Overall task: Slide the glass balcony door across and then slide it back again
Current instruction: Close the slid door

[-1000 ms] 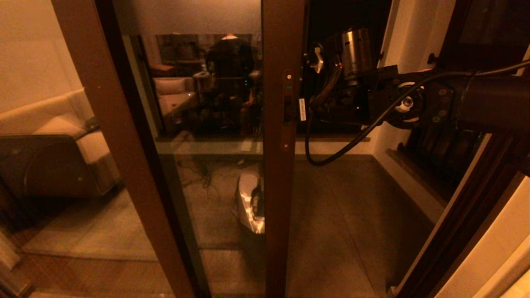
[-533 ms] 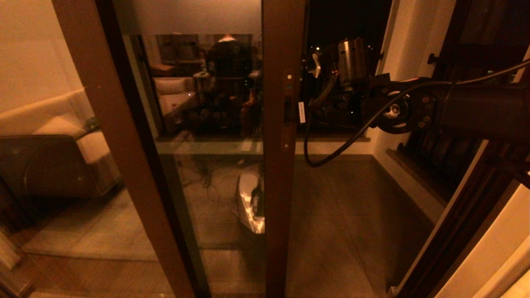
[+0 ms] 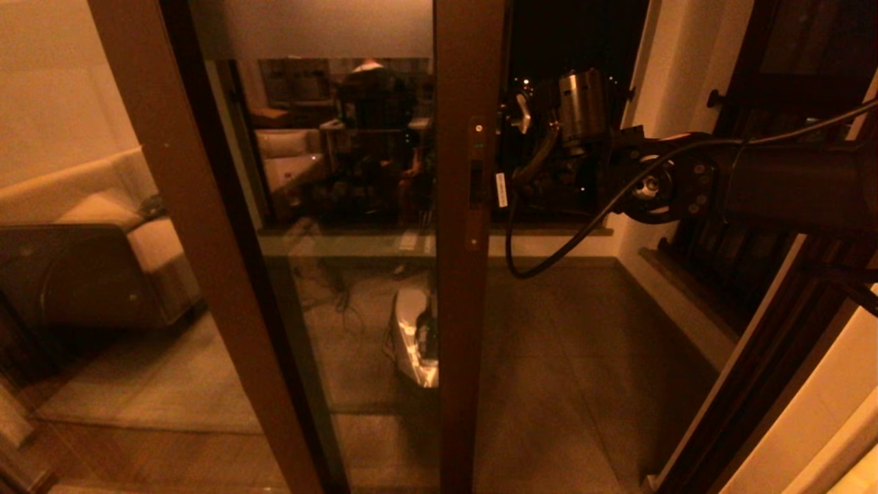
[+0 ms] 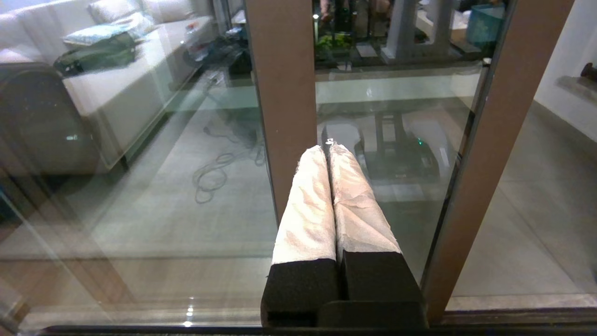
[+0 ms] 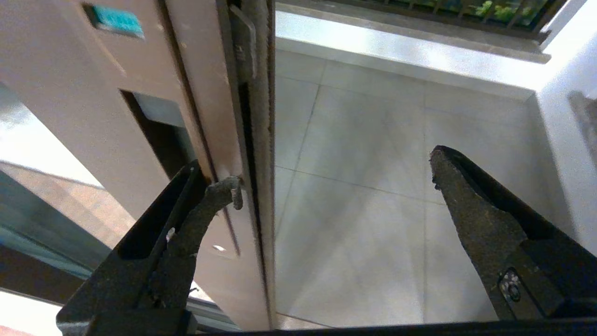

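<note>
The glass balcony door stands partway across, its stile w/ the handle slot dead ahead and the opening to its right. My right gripper is spread wide, one finger hooked at the stile's edge by the slot (to push, I judge). Left gripper is pinched together on nothing, parked near the glass.

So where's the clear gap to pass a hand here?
Between the door stile and the white wall on the right, over bare balcony floor. It's crowded at handle height, where the open right gripper sits with one finger at the stile's edge. The left gripper is shut, facing the glass.
</note>
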You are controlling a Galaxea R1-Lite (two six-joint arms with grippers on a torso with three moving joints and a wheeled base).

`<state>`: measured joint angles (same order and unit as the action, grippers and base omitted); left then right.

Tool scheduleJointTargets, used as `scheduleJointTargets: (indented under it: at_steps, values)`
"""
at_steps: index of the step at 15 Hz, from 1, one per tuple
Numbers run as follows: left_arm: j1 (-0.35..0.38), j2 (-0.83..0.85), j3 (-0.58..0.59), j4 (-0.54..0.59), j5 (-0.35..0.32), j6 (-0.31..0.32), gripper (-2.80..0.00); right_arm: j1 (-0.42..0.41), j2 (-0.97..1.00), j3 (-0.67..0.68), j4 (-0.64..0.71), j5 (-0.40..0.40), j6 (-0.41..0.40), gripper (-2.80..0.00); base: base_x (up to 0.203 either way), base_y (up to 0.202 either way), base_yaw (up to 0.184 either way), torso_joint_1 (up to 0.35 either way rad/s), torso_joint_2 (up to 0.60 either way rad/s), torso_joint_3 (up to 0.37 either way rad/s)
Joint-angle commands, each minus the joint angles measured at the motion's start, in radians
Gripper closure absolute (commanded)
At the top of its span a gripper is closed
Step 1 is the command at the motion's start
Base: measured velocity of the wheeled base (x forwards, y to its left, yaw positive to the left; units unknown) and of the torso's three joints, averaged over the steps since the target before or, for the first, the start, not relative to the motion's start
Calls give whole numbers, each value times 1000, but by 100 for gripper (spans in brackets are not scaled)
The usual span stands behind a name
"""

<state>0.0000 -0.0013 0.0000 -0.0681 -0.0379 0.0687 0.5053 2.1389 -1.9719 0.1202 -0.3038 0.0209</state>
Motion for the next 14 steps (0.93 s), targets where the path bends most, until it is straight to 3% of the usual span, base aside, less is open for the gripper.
scheduleJointTargets:
  at_steps: [1, 14]
  values:
    - [0, 1, 31, -1, 0, 0, 0, -8, 3, 1, -1, -5, -4, -280, 0, 0, 0, 0, 0, 0]
    - [0, 1, 31, -1, -2, 0, 0, -60, 9, -1, -2, -3, -30, -280, 0, 0, 0, 0, 0, 0]
